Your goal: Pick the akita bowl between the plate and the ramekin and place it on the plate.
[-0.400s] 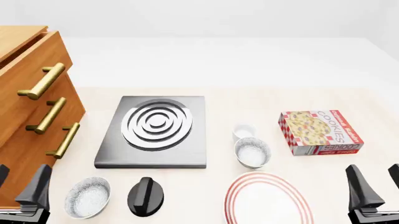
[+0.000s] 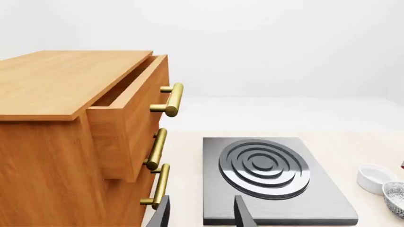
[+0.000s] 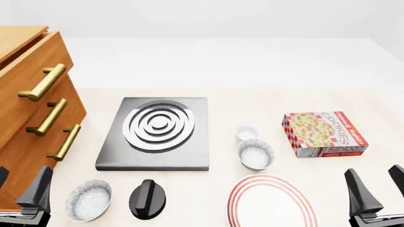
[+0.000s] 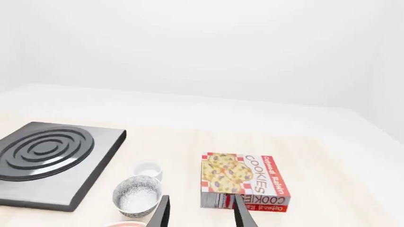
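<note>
Ceramic akita bowl (image 3: 256, 154) looks rigid, slick (chippable); pinch its rim. Right hand (image 4: 200, 213) open, empty.

A wooden drawer cabinet (image 3: 28, 101) with three brass bar handles (image 3: 44, 82) stands at the table's (image 3: 252, 101) left edge; its top drawer sits slightly pulled out (seen best from the left wrist camera). Just beside it, toward the table's middle, lies a grey square hob plate (image 3: 156, 134) with raised concentric rings. Near the front edge, in front of the hob's left corner, rests a speckled bowl (image 3: 88, 199), and just beside that bowl stands a black knob (image 3: 147, 198). A red-and-white cookie box (image 3: 324, 134) lies flat toward the right edge.
</note>
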{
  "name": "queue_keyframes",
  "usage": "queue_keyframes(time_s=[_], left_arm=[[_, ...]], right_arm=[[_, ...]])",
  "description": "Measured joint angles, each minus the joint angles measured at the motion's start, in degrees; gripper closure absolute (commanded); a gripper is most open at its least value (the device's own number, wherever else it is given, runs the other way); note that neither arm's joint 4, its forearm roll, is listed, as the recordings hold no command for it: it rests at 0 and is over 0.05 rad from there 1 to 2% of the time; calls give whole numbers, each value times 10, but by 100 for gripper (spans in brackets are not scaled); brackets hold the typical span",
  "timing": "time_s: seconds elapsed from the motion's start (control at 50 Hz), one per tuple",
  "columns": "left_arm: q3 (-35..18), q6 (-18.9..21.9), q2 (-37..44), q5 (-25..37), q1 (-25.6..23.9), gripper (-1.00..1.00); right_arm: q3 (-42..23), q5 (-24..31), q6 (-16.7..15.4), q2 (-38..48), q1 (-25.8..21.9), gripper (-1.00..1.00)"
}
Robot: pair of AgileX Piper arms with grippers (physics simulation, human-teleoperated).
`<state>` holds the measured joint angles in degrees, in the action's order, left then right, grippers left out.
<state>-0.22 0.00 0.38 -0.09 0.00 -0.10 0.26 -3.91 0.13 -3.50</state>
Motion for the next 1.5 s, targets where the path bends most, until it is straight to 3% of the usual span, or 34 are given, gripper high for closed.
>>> queue_keyframes(time_s=[0.24,0.6,1.08,1.5], left_arm=[[0,0,0,0,0,-100],[0,0,0,0,0,-100],[0,0,0,0,0,-100],[0,0,0,0,0,-100]], right_arm=[[-37,22,-2,0,-6,-100],[-199,120,-18,12,-33,-100],[-413,203,-26,199,-68,-100],[-612,343,-33,374,-70,-100]])
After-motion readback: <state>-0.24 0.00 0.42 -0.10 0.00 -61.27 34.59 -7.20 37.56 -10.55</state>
